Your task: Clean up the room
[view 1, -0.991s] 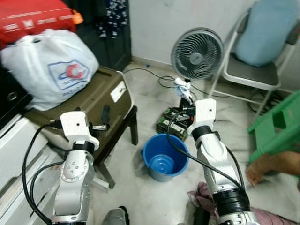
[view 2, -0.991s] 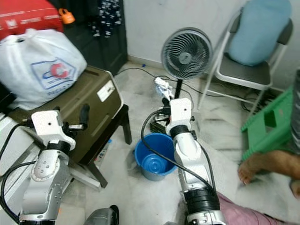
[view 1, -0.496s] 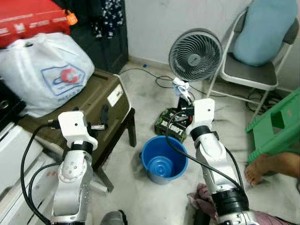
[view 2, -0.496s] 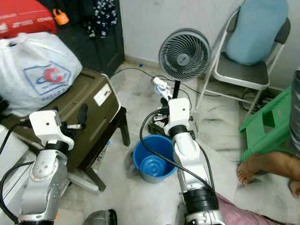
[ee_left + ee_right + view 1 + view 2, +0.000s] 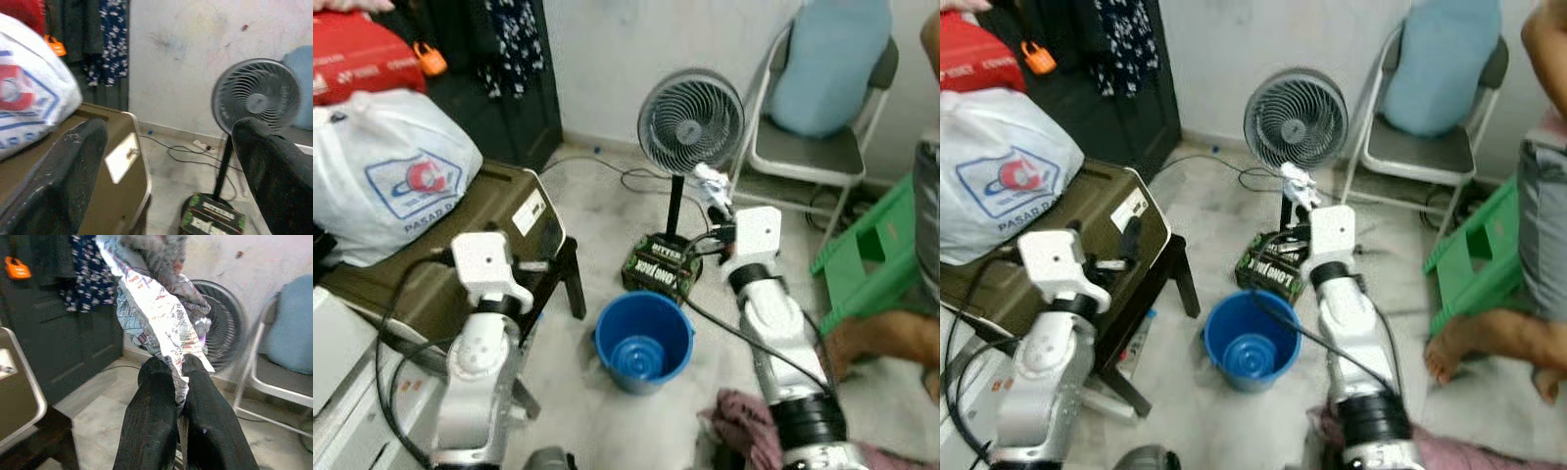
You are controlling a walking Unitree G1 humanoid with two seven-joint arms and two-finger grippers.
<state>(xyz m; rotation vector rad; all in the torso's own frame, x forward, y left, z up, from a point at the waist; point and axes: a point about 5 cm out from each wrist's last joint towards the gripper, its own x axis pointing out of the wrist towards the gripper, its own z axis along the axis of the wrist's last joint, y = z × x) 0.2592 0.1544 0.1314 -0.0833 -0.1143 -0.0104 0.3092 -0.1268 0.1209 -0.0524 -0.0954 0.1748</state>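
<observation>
The wrapper (image 5: 156, 328) pinched between the right gripper's (image 5: 179, 382) matt, finely textured black fingers (image 5: 151, 416) looked like thin, crinkled printed plastic film. The bucket (image 5: 642, 338) was smooth, glossy blue plastic, and the bag (image 5: 386, 176) was soft white plastic with a slight sheen. The fan (image 5: 690, 122) had a grey wire-like grille, the case (image 5: 499, 220) a dull olive shell, and the floor (image 5: 607, 196) was pale, worn stone.

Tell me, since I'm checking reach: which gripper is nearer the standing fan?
Right. The right gripper, shut on a crumpled wrapper, sits some way short of the fan. The left gripper, open, is over the olive case, farther off.
</observation>
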